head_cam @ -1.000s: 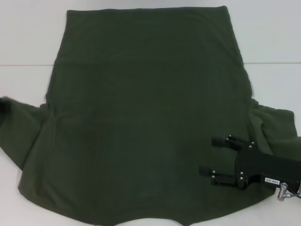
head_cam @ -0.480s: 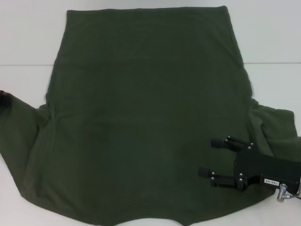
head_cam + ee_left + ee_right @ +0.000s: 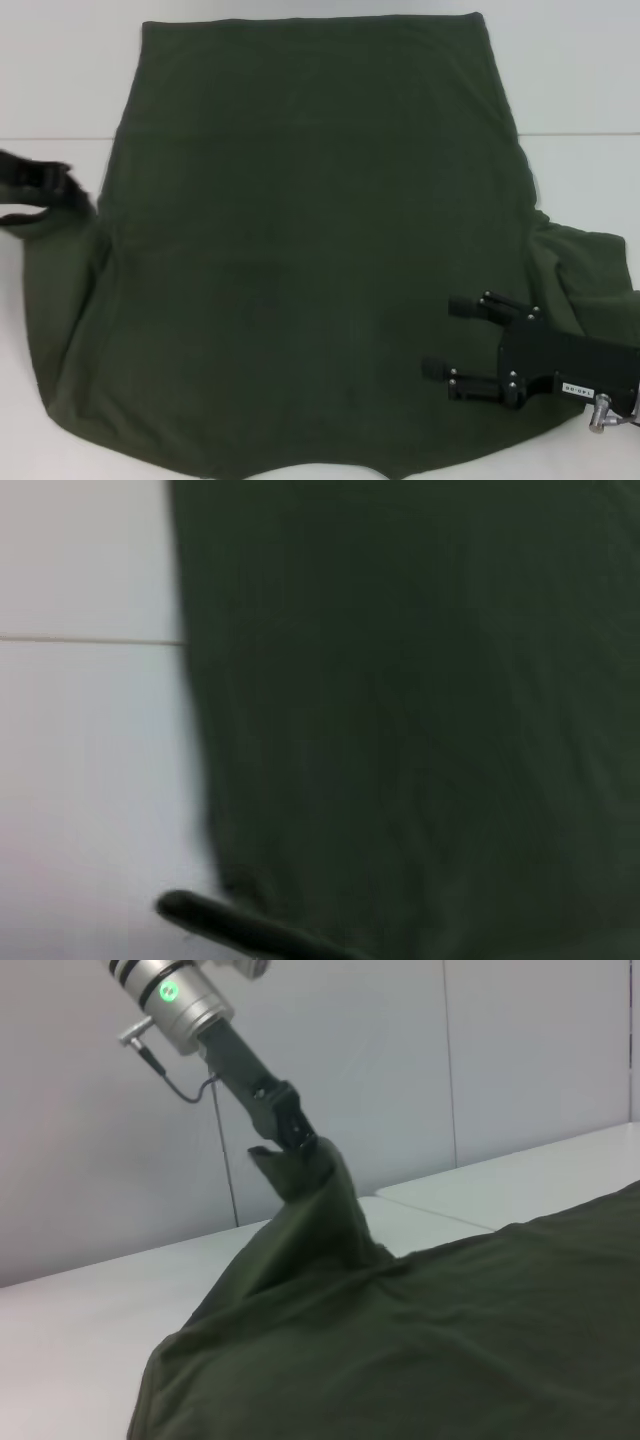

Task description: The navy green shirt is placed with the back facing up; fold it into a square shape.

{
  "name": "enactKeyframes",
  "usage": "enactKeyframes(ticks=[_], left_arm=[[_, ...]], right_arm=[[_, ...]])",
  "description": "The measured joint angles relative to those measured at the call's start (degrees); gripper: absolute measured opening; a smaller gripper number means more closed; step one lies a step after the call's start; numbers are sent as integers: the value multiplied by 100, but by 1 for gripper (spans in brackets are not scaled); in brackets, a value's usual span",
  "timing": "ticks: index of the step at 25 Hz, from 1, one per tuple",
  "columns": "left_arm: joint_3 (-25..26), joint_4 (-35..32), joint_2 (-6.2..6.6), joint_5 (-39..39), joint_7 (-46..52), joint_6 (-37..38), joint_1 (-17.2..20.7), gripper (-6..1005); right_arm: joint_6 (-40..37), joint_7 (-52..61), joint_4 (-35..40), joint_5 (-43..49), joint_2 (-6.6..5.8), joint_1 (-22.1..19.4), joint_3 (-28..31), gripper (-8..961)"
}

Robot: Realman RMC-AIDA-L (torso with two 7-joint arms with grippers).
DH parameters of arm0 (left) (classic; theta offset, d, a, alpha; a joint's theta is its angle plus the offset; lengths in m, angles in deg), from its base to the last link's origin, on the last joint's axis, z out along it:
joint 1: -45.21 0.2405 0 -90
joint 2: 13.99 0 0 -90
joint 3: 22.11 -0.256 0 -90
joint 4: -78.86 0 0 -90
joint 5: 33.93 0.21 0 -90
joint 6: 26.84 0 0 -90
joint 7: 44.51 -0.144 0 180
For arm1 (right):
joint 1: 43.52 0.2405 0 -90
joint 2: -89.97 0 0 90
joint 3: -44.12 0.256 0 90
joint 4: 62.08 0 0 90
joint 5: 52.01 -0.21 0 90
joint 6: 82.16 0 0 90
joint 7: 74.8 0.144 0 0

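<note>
Shirt lies spread flat across the white tabletop. Left tool grips its left sleeve, lifted; it should carry it inward smoothly, avoiding bunching. Right tool hovers released above the right side.

I get even, soft overhead light; white surface bright, near washed out. Shirt reads dark, folds barely visible, hardly any shadow at edges. Left gripper smeared by motion blur at head view edge. My left wrist view out of focus throughout.
</note>
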Motion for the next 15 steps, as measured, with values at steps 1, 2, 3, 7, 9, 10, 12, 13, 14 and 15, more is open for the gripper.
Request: enactKeyframes(ticks=[1, 2, 3, 7, 9, 10, 12, 13, 14, 15], left_arm=[[0, 14, -48, -3, 42, 56, -87, 41], [-1, 31, -83, -6, 63, 79, -139, 42], [-1, 54, -141, -6, 79, 99, -191, 43], [-2, 243, -368, -48, 199, -5, -343, 52], [-2, 392, -423, -106, 339, -90, -362, 66], [-8, 618, -429, -150, 471, -189, -380, 73], [-4, 792, -402, -160, 526, -269, -392, 87], [4, 920, -374, -165, 563, -325, -398, 93], [17, 1032, -343, -173, 591, -388, -392, 100], [34, 1128, -318, -207, 595, -430, -375, 107]], right_arm=[[1, -8, -19, 0, 1, -1, 0, 925], [1, -23, -42, 0, 4, 0, 0, 925], [1, -38, -67, 0, 5, 2, 0, 925], [0, -126, -163, 0, 9, 21, -3, 925], [-8, -176, -201, 0, 9, 22, -10, 925], [-12, -181, -209, 0, 9, 22, -14, 925], [-18, -185, -214, 0, 9, 22, -21, 925], [-24, -186, -219, 0, 9, 23, -38, 925], [-31, -187, -221, 0, 9, 23, -50, 925], [-35, -187, -224, -1, 9, 23, -62, 925]])
